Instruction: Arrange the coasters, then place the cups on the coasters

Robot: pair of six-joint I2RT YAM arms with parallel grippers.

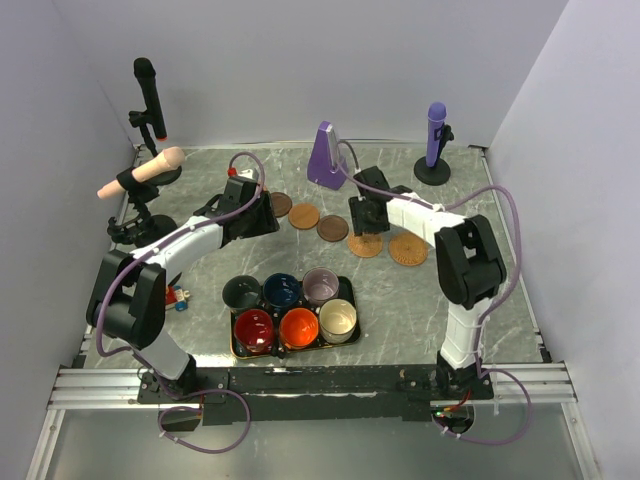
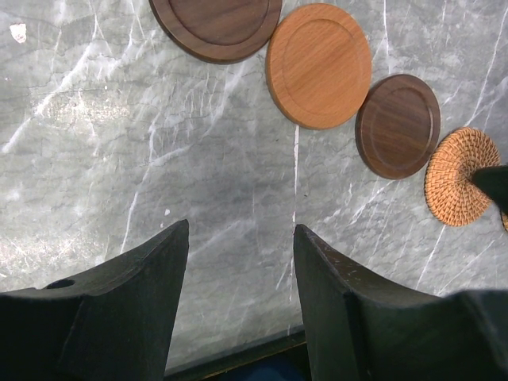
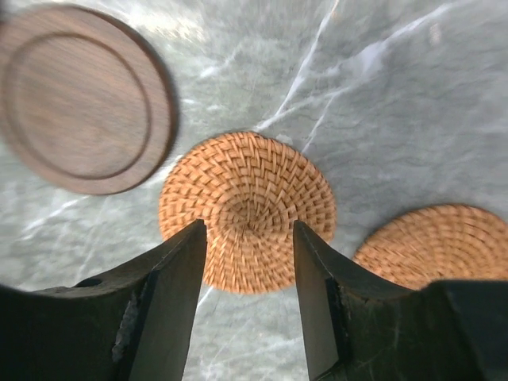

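Currently the coasters (image 1: 332,228) are lying in a row beyond the tray (image 1: 293,352) holding the cups (image 1: 300,325); I'm probably arranging, with right gripper (image 3: 248,230) hovering parted over a woven coaster (image 3: 248,186), left gripper (image 2: 238,230) gaping empty, next needing a careful descent

Rough woven coasters (image 3: 247,210), smooth matt wooden coasters (image 2: 318,65), glossy marble table (image 2: 159,159)

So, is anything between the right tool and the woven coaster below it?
Nothing visible. The right tool hangs open right above the woven coaster; the dark wooden coaster and second woven coaster lie off to its sides.
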